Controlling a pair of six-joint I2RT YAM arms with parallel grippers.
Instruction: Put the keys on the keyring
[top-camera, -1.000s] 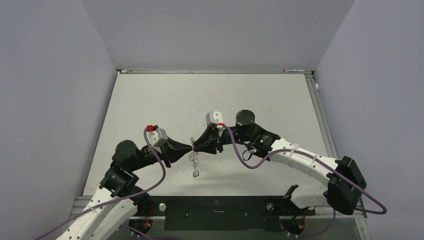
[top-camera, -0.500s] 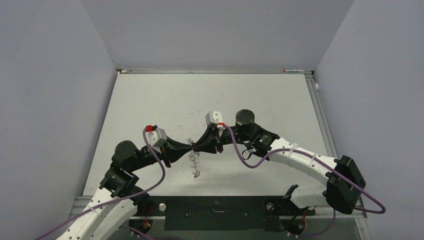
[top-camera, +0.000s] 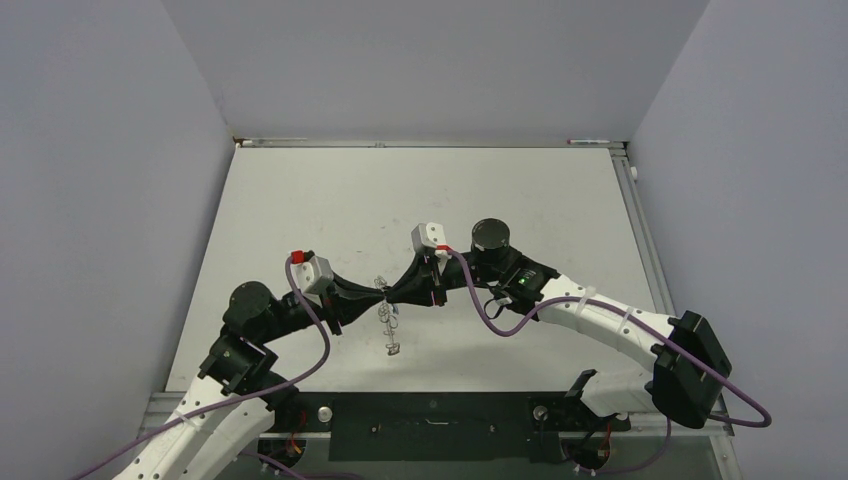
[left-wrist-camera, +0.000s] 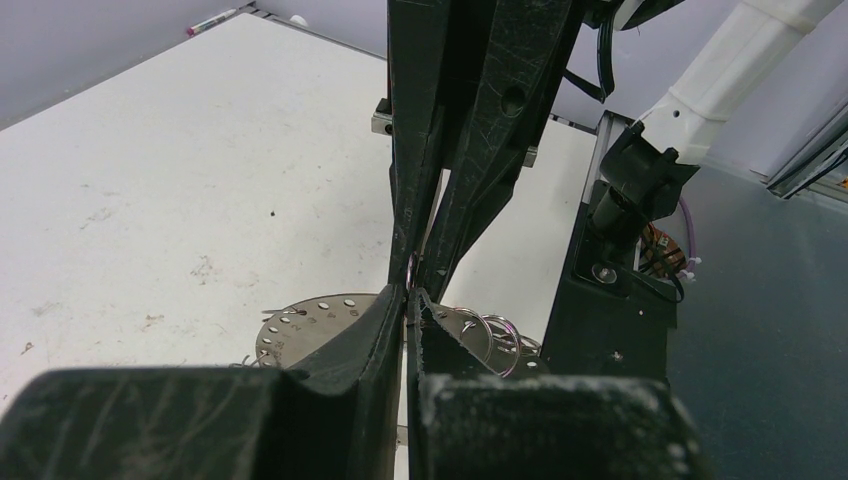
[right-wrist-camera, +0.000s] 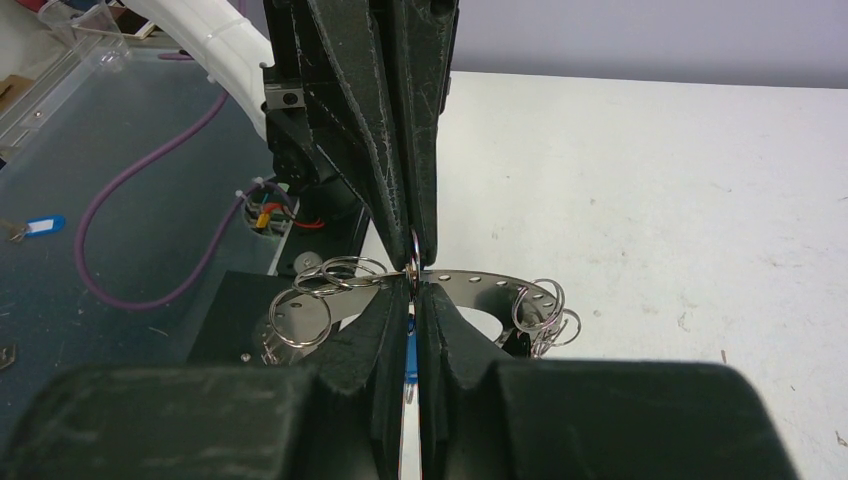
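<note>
My left gripper (top-camera: 379, 293) and right gripper (top-camera: 394, 292) meet tip to tip above the table, both shut. The keyring (left-wrist-camera: 310, 325) is a flat grey disc with small holes and wire loops (right-wrist-camera: 300, 315) round its edge. It sits just under the tips. In the left wrist view the left gripper (left-wrist-camera: 408, 296) is shut on one small wire loop. The right gripper (right-wrist-camera: 414, 285) pinches at the same spot. A blue sliver of a key (right-wrist-camera: 411, 345) shows in the slit between the right fingers. I cannot tell whether it is pinched or hangs behind. Metal parts (top-camera: 392, 345) dangle below the keyring.
The white table (top-camera: 330, 200) stretches far and to both sides of the arms. The dark base plate (top-camera: 430, 410) runs along the near edge. A purple cable (right-wrist-camera: 150, 200) and a small blue tag (right-wrist-camera: 38, 226) lie off the table, left in the right wrist view.
The right gripper has stayed in place, its tips at the left gripper's tips, and its jaws have shut. The left arm has stayed still; the dangling parts hang about where they did.
</note>
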